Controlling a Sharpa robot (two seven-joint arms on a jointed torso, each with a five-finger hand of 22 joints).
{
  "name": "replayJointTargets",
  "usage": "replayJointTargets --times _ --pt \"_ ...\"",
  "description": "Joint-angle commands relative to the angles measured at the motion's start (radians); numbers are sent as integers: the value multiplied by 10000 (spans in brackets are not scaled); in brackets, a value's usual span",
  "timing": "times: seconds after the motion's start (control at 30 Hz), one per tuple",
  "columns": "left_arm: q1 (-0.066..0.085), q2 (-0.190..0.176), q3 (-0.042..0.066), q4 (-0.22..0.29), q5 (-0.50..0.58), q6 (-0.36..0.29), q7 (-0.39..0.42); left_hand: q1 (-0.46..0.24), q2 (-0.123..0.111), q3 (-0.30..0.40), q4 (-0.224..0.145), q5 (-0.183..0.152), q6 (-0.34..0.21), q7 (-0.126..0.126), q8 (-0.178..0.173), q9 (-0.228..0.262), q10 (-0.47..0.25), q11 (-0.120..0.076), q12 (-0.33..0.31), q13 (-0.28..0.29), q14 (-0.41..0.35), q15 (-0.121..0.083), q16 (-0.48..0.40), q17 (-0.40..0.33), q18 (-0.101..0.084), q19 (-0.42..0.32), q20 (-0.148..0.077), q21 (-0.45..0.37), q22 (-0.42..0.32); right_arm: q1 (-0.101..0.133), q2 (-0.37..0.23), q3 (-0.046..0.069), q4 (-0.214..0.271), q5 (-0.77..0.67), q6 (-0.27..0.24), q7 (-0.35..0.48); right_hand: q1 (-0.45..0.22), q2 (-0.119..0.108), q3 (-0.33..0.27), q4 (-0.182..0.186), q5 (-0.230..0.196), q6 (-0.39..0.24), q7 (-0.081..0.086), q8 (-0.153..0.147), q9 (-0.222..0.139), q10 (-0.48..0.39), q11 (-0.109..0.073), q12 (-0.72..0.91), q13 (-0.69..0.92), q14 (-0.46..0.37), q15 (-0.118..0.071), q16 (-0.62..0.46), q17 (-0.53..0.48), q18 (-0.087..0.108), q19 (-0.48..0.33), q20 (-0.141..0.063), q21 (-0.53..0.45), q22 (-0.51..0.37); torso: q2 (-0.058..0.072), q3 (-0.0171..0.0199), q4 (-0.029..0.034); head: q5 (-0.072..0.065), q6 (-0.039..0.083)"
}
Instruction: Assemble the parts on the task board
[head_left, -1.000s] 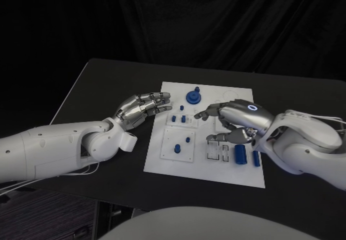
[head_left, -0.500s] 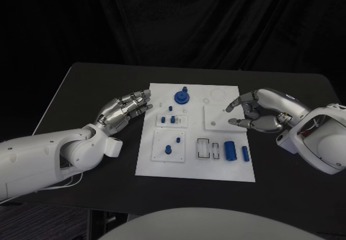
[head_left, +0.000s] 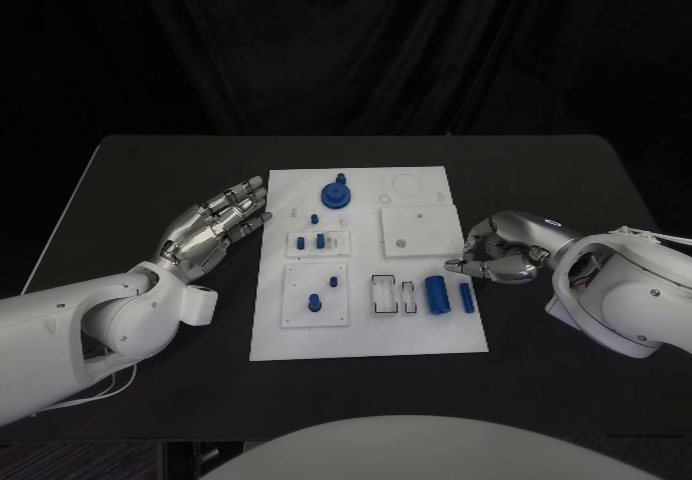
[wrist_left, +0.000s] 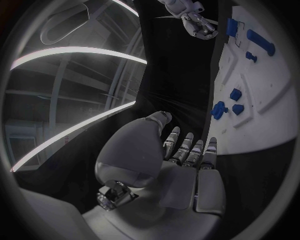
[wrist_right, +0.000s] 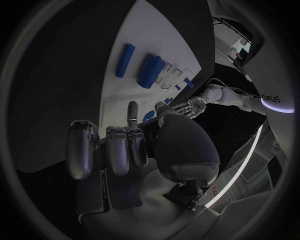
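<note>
A white task board (head_left: 361, 335) lies flat in the middle of the black bench (head_left: 144, 170), with the robot's two arms reaching in from either side. The left hand (head_left: 214, 222) sits just off the board's left edge, palm flat and fingers (head_left: 245, 200) stretched out side by side, holding nothing; the left wrist view shows the same straight fingers (wrist_left: 187, 150) over the dark bench beside the board (wrist_left: 262, 125). The right hand (head_left: 505, 252) is moving in the air by the board's right edge with its fingers curled inward and nothing visible between them; from its own wrist camera the hand (wrist_right: 119, 145) shows curled fingers, with one finger (wrist_right: 132, 112) extended toward the board (wrist_right: 156, 30). On the board, a round blue part (head_left: 336, 193) stands near the far edge, small blue parts (head_left: 310, 242) sit in the raised plate below it, two more (head_left: 325, 290) in the plate nearest the left arm, and two blue cylinders (head_left: 437, 296) lie side by side close to the right hand's fingertips (head_left: 459, 266).
</note>
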Motion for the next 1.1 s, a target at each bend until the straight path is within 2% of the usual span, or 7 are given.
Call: replayJointTargets --times 0.03,0.13,0.3,0.5,0.67,0.8,1.1 --pt "24 69 6 -20 -4 4 1971 144 33 -150 -34 50 -37 -15 -29 -32 -94 -17 -107 -17 -162 -99 -238 -43 211 -444 21 -131 -687 -174 43 1 124 -932 437 -1438 -170 -64 151 1 -90 -49 -99 111 160 1060 -99 26 2627 1048 -99 24 2627 -227 763 -83 288 2327 11 10 11 -220 -2" --pt "23 78 6 -66 -99 90 1938 135 -101 -456 -166 63 -78 -80 -39 -70 -150 -62 -318 -43 -311 -288 -577 -111 339 -634 -98 -189 -1049 -315 110 0 212 -1258 491 -1728 -260 -72 222 -11 -86 -103 -117 211 327 1060 -118 26 2627 1045 -120 19 2610 -216 755 -107 276 2313 11 29 32 -331 -2" --pt "22 59 6 -120 -184 162 1897 73 -80 -712 -268 104 -187 -202 -54 -106 -248 -170 -572 -69 -390 -364 -779 -157 369 -680 -154 -207 -1166 -441 231 -1 282 -1481 520 -1962 -564 -115 229 9 -226 -120 -155 371 566 1060 -152 26 2627 1016 -149 -23 2476 -193 723 -132 216 2282 -10 39 -26 -306 -2" --pt "19 101 5 -194 -219 321 1785 146 140 -727 -367 120 -206 -136 -51 -119 -279 -134 -616 -66 -337 -176 -693 -127 329 -654 -20 -184 -1097 -506 396 -2 349 -1570 339 -1990 -950 -111 273 17 -583 -163 -191 487 817 1060 -187 26 2627 997 -181 -54 2383 -175 690 -158 176 2258 2 35 29 -381 -2" --pt "17 139 5 -253 -229 444 1674 269 264 -677 -562 128 105 206 12 -79 -250 -119 -572 -56 -270 -26 -614 -102 324 -627 131 -169 -1057 -551 508 -2 397 -1729 264 -1982 -1003 -120 303 7 -730 -164 -204 514 890 1060 -198 26 2627 993 -191 -62 2359 -168 677 -166 155 2248 -8 36 2 -362 -2" --pt "14 171 5 -315 -234 544 1566 299 311 -644 -660 133 263 362 43 -58 -230 -149 -546 -52 -200 83 -531 -77 306 -604 209 -155 -1017 -630 553 -1 435 -1877 198 -1990 -1032 -205 314 13 -954 -155 -220 553 986 1060 -212 26 2627 987 -205 -72 2330 -165 668 -176 153 2243 -9 28 33 -387 -2" --pt "7 235 5 -396 -237 757 1361 330 377 -535 -841 133 511 566 88 -26 -145 -48 -429 -35 -89 255 -411 -46 206 -554 278 -129 -956 -813 729 -1 350 -1956 573 -2125 -1137 -263 322 23 -1367 -106 -253 641 1164 1060 -242 26 2627 970 -228 -102 2246 -153 644 -195 122 2227 -7 5 30 -374 -2"
